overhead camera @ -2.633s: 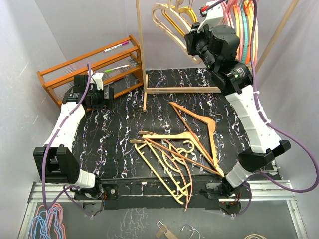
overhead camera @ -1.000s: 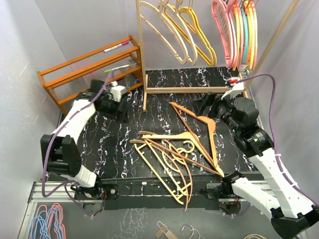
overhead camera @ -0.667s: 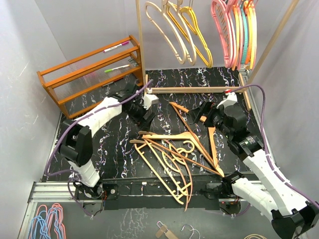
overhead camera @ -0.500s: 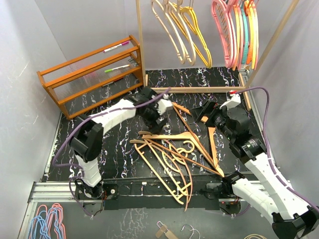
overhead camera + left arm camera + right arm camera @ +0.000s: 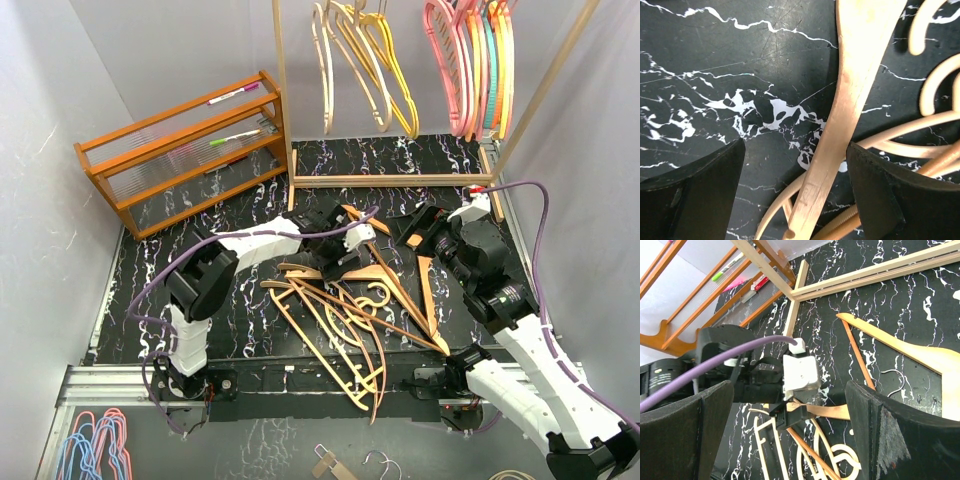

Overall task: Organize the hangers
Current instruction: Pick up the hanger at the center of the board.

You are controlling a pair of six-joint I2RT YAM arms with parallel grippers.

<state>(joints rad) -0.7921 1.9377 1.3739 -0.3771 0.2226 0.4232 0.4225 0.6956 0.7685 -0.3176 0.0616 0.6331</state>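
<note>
Overhead, black marbled desk (image 5: 250, 330) enclosed by white walls (image 5: 170, 50). Slatted shelf rack (image 5: 175, 145) stands at far-left corner. Pale wooden frame (image 5: 282, 100) stands at far edge, with coloured hangers (image 5: 470, 60) hung on its rail. At near-centre, loose wooden hangers (image 5: 350, 310) lie piled. Jaws of left claw (image 5: 795, 165) stand wide, straddling one tan hanger arm (image 5: 850, 90), not gripping it. Jaws of right claw (image 5: 408, 226) stand fully apart, empty, over the desk's right side.

Left arm (image 5: 255, 238) outstretched low, fingers (image 5: 695, 185) apart
</note>
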